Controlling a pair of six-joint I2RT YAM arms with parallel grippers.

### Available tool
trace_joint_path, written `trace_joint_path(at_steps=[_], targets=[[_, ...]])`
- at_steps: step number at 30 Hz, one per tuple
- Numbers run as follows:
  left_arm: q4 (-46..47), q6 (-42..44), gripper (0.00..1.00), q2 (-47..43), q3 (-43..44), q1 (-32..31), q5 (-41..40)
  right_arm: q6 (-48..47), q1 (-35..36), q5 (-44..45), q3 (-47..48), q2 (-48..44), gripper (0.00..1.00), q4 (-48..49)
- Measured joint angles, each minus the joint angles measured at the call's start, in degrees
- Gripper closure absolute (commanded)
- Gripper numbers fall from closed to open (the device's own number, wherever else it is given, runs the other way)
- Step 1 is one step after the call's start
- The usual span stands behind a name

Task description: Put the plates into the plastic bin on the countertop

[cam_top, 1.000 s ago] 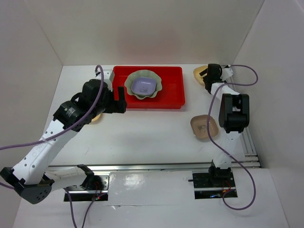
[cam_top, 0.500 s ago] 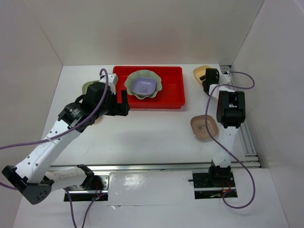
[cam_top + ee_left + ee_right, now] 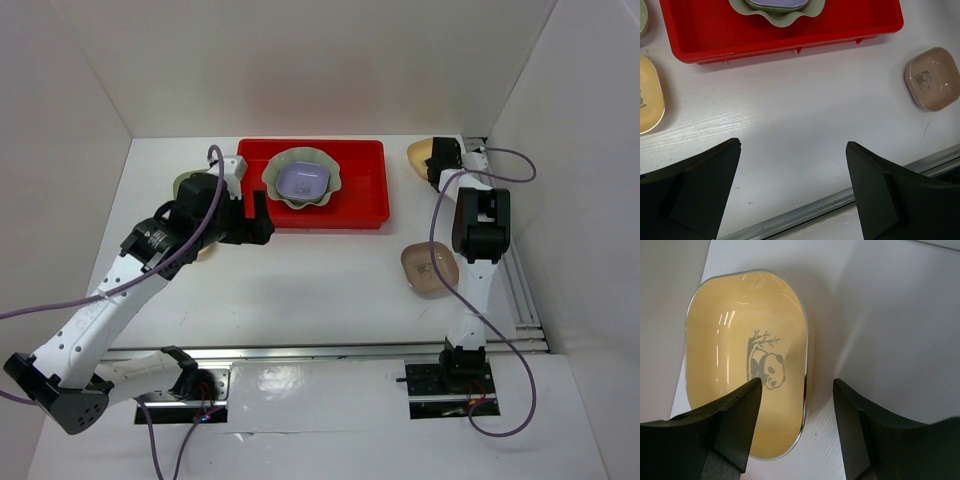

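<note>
The red plastic bin [image 3: 362, 190] sits at the back middle of the white countertop [image 3: 320, 280]. Inside it, a pale green scalloped plate [image 3: 300, 165] holds a lavender plate [image 3: 303, 181]. My left gripper [image 3: 258, 218] hovers open just in front of the bin's left end, with nothing between its fingers [image 3: 700, 180]. My right gripper [image 3: 797, 382] is open at the back right corner, straddling the rim of a yellow panda plate [image 3: 740, 330]: one finger over its inside, the other outside. A pinkish-tan plate [image 3: 430, 268] lies at the right.
A green plate [image 3: 184, 182] and a second yellow plate [image 3: 647, 100] lie left of the bin, partly hidden under my left arm. White walls close in the counter on three sides. A metal rail [image 3: 320, 350] runs along the near edge.
My right gripper has slid further onto the yellow plate in the corner and its jaws have narrowed. The left arm has shifted slightly right, along the bin's front.
</note>
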Motion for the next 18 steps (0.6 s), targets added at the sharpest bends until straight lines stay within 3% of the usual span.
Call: trace_joint_path(at_steps=[5, 10, 12, 14, 18], targets=[[0.2, 0.0, 0.0, -1.2, -0.2, 0.2, 0.8, 1.1, 0.1, 0.9, 2.1, 1.1, 0.51, -3.2], [0.6, 0.0, 0.0, -1.9, -0.5, 0.2, 1.1, 2.3, 0.1, 1.4, 2.4, 1.5, 0.82, -5.2], [0.8, 0.0, 0.0, -1.9, -0.7, 0.2, 1.2, 3.0, 0.1, 1.4, 2.4, 1.6, 0.88, -5.5], [1.0, 0.0, 0.0, -1.9, -0.9, 0.2, 1.3, 3.3, 0.1, 1.4, 2.4, 1.6, 1.0, -5.7], [1.4, 0.0, 0.0, -1.9, -1.7, 0.2, 1.4, 4.2, 0.4, 1.5, 2.4, 1.6, 1.0, -6.1]])
